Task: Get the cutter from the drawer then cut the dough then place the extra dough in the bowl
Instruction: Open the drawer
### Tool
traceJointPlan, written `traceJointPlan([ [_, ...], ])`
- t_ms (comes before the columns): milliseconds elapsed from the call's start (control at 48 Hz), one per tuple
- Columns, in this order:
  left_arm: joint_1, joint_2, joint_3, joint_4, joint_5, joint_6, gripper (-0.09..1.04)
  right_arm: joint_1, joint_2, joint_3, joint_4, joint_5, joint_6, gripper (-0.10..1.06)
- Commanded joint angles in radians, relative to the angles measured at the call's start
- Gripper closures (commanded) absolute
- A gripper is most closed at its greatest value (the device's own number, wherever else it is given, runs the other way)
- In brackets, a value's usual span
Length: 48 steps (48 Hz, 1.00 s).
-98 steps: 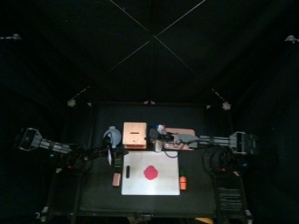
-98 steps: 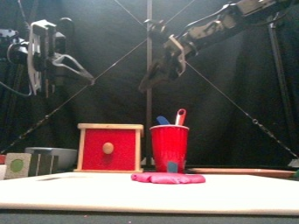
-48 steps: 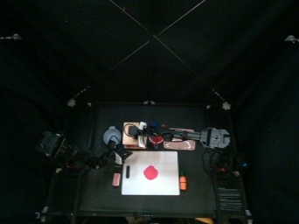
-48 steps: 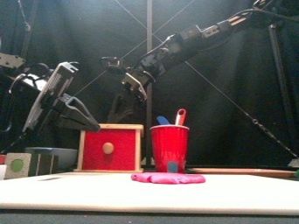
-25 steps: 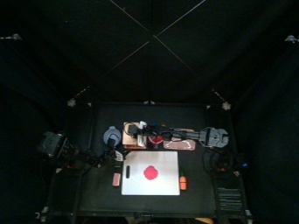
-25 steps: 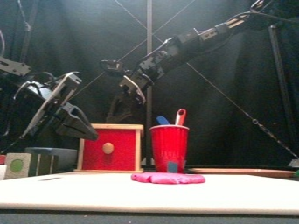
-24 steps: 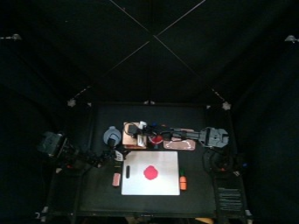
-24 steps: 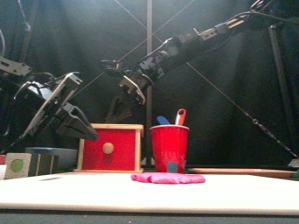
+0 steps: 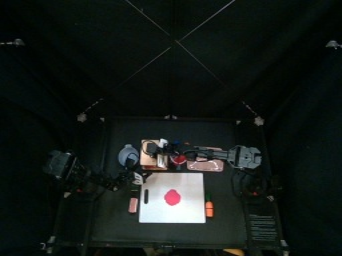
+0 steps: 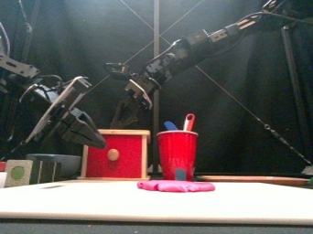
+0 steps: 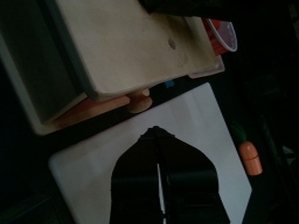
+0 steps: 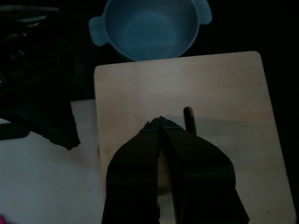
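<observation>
The dough (image 10: 175, 186) lies flat and pink-red in the middle of the white cutting board (image 10: 73, 203), at the front of the table (image 9: 227, 225). Behind the board stands the wooden box (image 10: 115, 154); its red drawer front (image 10: 98, 164) faces forward and sits within the box's frame, with a round knob at its centre. The blue-grey bowl (image 12: 149, 26) stands just beside the box, on its left in the top view.

The right gripper (image 12: 162, 127) hangs above the pale top of the box, near its dark slot, with its jaws together and nothing between them. Its arm reaches in from the right, past the middle. The left gripper (image 11: 156, 133) hovers tilted near the box's upper left corner, over the edge of the board. Its jaws are also pressed together and hold nothing.

Right of the box stands the red cup (image 10: 178, 154), from which a blue and a red toy knife (image 10: 188, 121) stick up. A small pink block and an orange toy carrot lie on the table, one on each side of the board.
</observation>
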State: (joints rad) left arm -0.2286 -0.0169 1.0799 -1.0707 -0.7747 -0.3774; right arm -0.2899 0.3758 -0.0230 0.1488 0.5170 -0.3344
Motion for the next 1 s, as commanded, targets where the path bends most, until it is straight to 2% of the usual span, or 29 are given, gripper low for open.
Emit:
traceJointPlan([
  [21, 0.003, -0.005, -0.018, -0.002, -0.005, 0.002, 0.79, -0.002, -0.031, -0.005, -0.003, 0.049, 0.000, 0.90],
  [250, 0.009, -0.002, -0.028, 0.003, -0.006, 0.003, 0.72, -0.002, -0.029, 0.005, -0.003, 0.060, 0.002, 0.90],
  [604, 0.021, -0.003, -0.051, -0.057, 0.020, -0.005, 0.35, 0.000, -0.029, 0.006, -0.005, 0.057, 0.002, 0.90],
  [833, 0.026, -0.003, -0.075, -0.092, 0.075, -0.114, 0.12, 0.006, -0.028, 0.006, -0.003, 0.058, 0.002, 0.90],
  [1000, 0.034, 0.005, -0.061, -0.104, 0.077, -0.178, 0.07, 0.008, -0.028, 0.003, -0.005, 0.057, 0.000, 0.90],
])
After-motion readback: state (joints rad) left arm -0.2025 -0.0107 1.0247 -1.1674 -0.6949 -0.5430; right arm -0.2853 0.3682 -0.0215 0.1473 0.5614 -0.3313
